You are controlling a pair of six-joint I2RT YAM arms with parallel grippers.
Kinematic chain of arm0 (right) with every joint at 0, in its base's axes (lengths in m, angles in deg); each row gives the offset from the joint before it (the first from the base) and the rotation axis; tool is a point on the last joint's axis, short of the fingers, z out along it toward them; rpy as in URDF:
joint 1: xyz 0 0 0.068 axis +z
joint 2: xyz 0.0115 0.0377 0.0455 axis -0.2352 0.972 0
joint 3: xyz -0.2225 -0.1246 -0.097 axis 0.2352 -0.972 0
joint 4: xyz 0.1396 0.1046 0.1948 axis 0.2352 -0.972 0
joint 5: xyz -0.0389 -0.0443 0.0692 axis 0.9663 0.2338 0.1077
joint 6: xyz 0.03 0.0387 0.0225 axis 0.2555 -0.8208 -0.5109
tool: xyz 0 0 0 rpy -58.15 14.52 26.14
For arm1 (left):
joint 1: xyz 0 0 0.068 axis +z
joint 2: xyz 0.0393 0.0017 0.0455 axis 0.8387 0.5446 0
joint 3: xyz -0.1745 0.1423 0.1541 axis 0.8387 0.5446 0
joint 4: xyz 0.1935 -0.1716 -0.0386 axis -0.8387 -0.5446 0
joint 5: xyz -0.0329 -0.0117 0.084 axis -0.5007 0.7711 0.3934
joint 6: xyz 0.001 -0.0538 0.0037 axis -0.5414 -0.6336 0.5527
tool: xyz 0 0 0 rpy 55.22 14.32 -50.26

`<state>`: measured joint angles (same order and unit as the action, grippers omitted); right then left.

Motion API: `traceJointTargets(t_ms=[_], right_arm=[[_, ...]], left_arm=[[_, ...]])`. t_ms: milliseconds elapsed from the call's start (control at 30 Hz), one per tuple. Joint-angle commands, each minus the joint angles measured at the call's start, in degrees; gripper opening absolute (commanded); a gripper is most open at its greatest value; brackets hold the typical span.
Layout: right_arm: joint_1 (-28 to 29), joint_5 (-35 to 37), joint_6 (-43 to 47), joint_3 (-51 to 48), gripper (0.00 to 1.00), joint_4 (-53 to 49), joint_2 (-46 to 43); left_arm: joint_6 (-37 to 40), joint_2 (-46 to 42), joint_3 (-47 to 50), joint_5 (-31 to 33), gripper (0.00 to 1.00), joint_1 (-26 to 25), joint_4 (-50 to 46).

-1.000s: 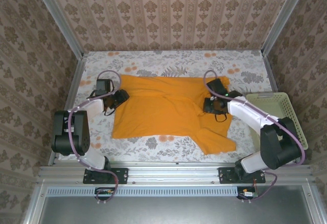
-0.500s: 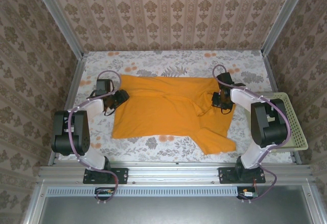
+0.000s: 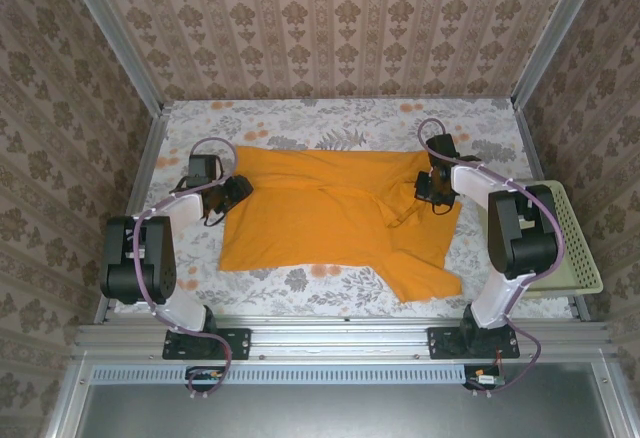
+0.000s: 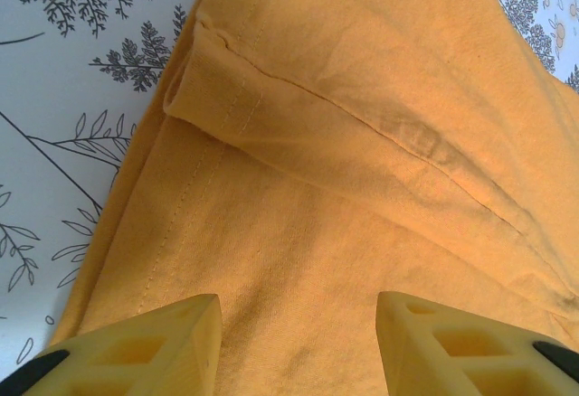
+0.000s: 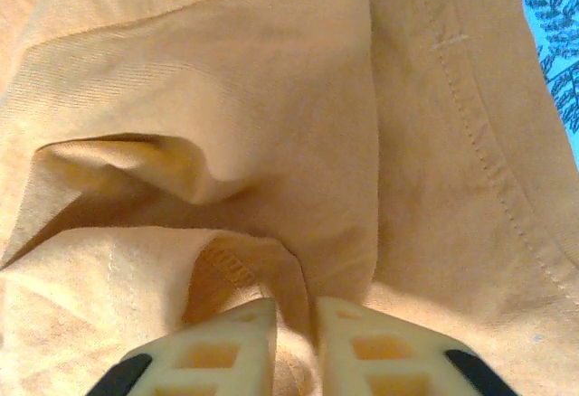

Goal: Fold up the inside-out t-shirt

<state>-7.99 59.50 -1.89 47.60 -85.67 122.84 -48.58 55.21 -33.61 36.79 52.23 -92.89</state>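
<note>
1. The inside-out t-shirt [image 3: 330,213] is lying spread across the ctr of the counter [image 3: 300,120], mustard-orange, w/ a plain face showing up.
2. It's lying mostly flat. One sleeve [image 3: 415,278] is sticking out toward the near right corner, and a creased ridge is running thru the cloth right of ctr.
3. Left wrist view: a stitched hem and a raised seam are running diagonally across the fabric, and the shirt's edge is folding over itself at upper left.
4. The left hand [image 4: 298,333] is sitting at the shirt's left edge w/ fingers apart, flat cloth lying under the gap.
5. The right hand [image 5: 296,333] is sitting on the shirt's far right part, fingers nearly together and pinching a bunched fold of cloth. A hemmed edge is curling up just in front of them.
6. A pale mesh basket [image 3: 575,228] is sitting at the counter's right side, apart from the shirt. The right arm [image 3: 520,228] is reaching over its left part and covering it.
7. The counter is wearing a white floral cover; wallpapered walls [image 3: 330,28] are closing in the far side & both flanks.
8. Purple cables [image 3: 215,143] are looping over both arms near the shirt's edges.
</note>
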Motion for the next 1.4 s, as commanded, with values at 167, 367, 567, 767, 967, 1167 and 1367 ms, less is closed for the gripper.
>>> traceJointTargets(t_ms=[167, 367, 567, 767, 967, 1167, 1367], right_arm=[[-0.2, -1.0, -0.6, -2.5, 0.22, -0.2, -1.9], [-0.3, -2.9, -1.3, -3.4, 0.17, 0.5, -1.7], [-0.2, 4.9, -1.9, -6.3, 0.05, -1.4, -8.4], [-0.2, 7.9, -3.9, -13.9, 0.07, -1.7, -17.8], [-0.1, 6.2, -7.5, -21.1, 0.07, -0.1, -23.1], [0.5, 6.3, -11.4, -26.7, 0.21, 1.6, -26.9], [0.6, 9.0, -8.9, -22.9, 0.35, -0.9, -27.4]], left_arm=[[1.1, -0.2, 0.3, -0.2, 0.49, 0.3, -0.1], [1.2, -0.3, 0.2, -0.3, 0.49, 0.5, -0.4], [1.4, -0.6, 0.5, -0.2, 0.49, 0.7, -0.5], [1.4, -0.4, 0.8, -0.2, 0.49, 1.2, -0.4], [1.4, 0.0, 0.4, -0.2, 0.49, 1.4, -0.6], [1.5, -0.1, 0.4, -0.2, 0.49, 1.4, -0.9], [1.4, -0.7, 0.1, -0.4, 0.49, 1.2, -1.6]])
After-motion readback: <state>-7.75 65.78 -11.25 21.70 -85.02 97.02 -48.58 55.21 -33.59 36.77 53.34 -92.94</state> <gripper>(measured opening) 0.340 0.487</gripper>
